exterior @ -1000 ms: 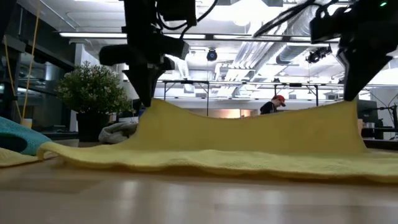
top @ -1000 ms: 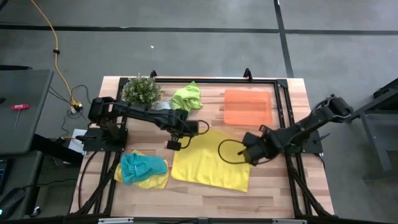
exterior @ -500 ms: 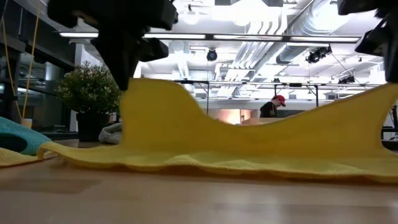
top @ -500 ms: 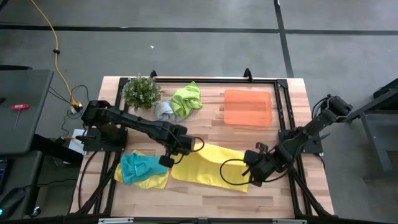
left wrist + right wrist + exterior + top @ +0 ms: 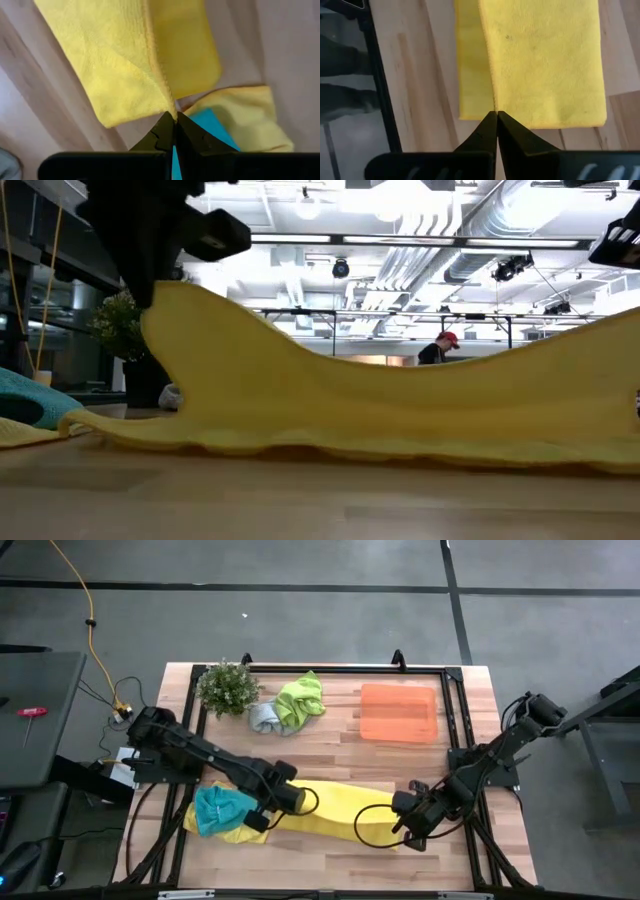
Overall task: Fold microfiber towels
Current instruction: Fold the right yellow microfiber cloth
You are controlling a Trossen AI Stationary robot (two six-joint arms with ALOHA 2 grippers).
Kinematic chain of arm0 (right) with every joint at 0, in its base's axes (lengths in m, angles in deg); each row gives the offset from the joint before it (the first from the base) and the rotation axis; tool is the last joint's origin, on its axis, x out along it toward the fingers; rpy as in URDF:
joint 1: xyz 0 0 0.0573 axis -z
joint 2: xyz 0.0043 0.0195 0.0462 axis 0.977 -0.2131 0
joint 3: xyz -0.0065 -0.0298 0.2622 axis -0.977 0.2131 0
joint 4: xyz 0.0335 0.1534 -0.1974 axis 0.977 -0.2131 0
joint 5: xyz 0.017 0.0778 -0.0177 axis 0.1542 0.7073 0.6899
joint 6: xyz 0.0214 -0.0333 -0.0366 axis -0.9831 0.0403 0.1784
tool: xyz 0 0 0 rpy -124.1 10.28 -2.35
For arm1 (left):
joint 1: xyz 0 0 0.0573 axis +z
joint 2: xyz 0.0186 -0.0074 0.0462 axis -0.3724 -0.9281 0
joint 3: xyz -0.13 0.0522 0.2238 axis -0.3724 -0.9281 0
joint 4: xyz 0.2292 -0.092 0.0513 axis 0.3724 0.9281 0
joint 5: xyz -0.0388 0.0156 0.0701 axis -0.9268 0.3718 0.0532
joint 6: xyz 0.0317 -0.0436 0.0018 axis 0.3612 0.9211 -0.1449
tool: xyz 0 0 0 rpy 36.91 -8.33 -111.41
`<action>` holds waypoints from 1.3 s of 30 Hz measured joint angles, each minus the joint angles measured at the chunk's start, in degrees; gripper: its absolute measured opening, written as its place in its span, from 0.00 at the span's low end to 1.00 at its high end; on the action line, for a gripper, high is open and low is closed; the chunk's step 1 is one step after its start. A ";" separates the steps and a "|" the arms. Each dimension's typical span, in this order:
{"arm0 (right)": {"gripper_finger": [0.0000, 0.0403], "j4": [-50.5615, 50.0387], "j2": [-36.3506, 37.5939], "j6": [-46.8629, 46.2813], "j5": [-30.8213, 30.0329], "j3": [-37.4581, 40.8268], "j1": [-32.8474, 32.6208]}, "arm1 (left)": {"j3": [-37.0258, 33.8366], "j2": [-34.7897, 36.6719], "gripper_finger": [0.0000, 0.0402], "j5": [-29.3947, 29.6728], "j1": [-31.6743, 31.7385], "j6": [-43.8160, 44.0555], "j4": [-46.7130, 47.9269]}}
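We count five towels: two yellow towels [image 5: 340, 808] [image 5: 240, 832], one teal towel [image 5: 222, 807], one lime towel [image 5: 300, 698], one grey towel [image 5: 264, 717]. We also count one orange tray [image 5: 398, 712], one plant [image 5: 228, 686], two grippers [image 5: 258, 821] [image 5: 412, 833].

The big yellow towel [image 5: 330, 815] is soft cloth with a fine, fuzzy nap and a stitched hem along its edge, matt all over. The teal towel [image 5: 222, 808] and the lime green towel [image 5: 300, 698] look like the same plush, matt fabric, rumpled into soft folds. The table [image 5: 340, 745] is pale wood in long planks with visible grain and a smooth, faintly satin finish. The orange tray [image 5: 398, 712] looks like smooth plastic. The left arm's fingers [image 5: 162, 137] and the right arm's fingers [image 5: 485, 130] are dark, matt, hard plastic or metal.
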 joint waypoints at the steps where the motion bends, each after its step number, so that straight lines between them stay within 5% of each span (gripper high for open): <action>1: 0.00 0.22 0.00 0.08 0.13 0.00 0.00 | 0.00 0.00 0.00 -0.02 -0.31 0.44 -0.16; 39: 0.00 0.79 -0.04 -1.43 5.06 0.00 0.03 | -0.04 -6.82 0.00 -2.88 -1.20 -4.06 2.61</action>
